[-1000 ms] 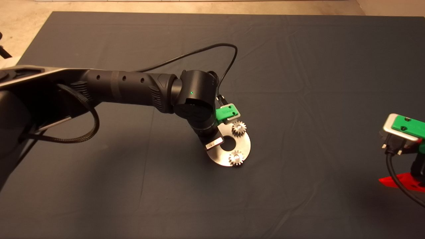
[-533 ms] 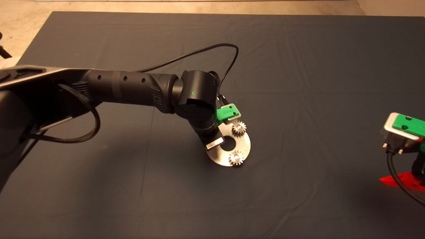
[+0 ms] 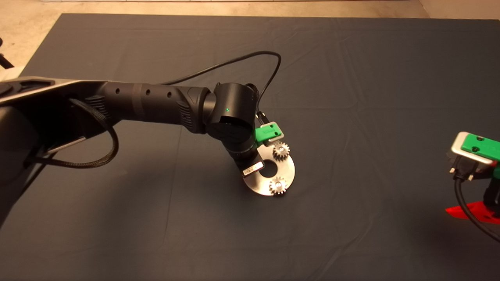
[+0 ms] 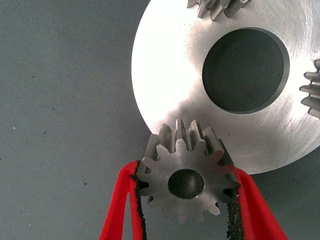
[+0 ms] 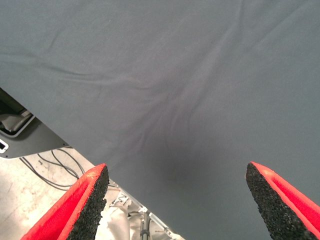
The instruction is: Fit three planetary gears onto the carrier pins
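My left gripper [image 4: 186,192] is closed onto one of the planetary gears [image 4: 186,180], the third gear, with a black pad pressed against the teeth on either side of it. The gear fills the gap between my two red fingers [image 4: 120,210], so they stand only as far apart as the gear is wide. Its round centre bore faces my wrist camera, and its teeth overlap the rim of the silver disc [image 4: 170,90], at the disc's left edge in the scene. I cannot tell whether the gear touches the disc or hangs just above it, and the pin under it is hidden by the gear itself.

Beyond the held gear lies the disc's central hole [image 4: 245,69], with the dark mat [image 4: 60,100] showing through it. Two more gears peek in past the hole: one [image 4: 217,7] at the disc's far side and one [image 4: 312,92] at its near side.

From above, my left arm [image 3: 156,103] reaches in from the left and ends over the left part of the disc [image 3: 287,168], hiding my fingers and the held gear. The far gear [image 3: 281,150] sits on the disc just beside my green gripper body, and the near gear [image 3: 278,185] sits on the disc's near edge. The disc lies flat near the middle of the mat [image 3: 351,97].

My right gripper [image 5: 177,200] waits at the right edge, well apart from the disc, its fingers spread wide over bare mat with nothing between them.
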Robot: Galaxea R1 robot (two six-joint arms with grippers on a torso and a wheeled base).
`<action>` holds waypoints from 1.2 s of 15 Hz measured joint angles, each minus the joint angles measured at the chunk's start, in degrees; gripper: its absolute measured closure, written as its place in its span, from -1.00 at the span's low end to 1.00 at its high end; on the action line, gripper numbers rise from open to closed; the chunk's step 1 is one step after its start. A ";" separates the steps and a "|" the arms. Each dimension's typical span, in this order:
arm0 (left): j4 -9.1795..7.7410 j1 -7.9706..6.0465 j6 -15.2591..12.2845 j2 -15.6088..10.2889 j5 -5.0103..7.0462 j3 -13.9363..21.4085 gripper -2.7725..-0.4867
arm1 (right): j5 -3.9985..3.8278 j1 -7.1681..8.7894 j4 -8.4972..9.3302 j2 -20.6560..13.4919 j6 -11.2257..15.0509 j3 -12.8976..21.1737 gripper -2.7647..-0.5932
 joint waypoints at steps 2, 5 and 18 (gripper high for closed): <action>-0.30 0.00 0.00 0.00 0.00 0.00 0.86 | 0.00 0.00 0.00 0.17 0.01 -0.09 -0.32; -0.70 -0.01 -0.02 0.12 0.04 0.00 0.86 | 0.02 0.00 0.02 0.56 -0.02 -0.22 -0.32; -2.69 0.21 -0.07 0.15 -0.40 -0.52 0.86 | 0.00 0.00 0.02 1.13 -0.29 -1.05 -0.32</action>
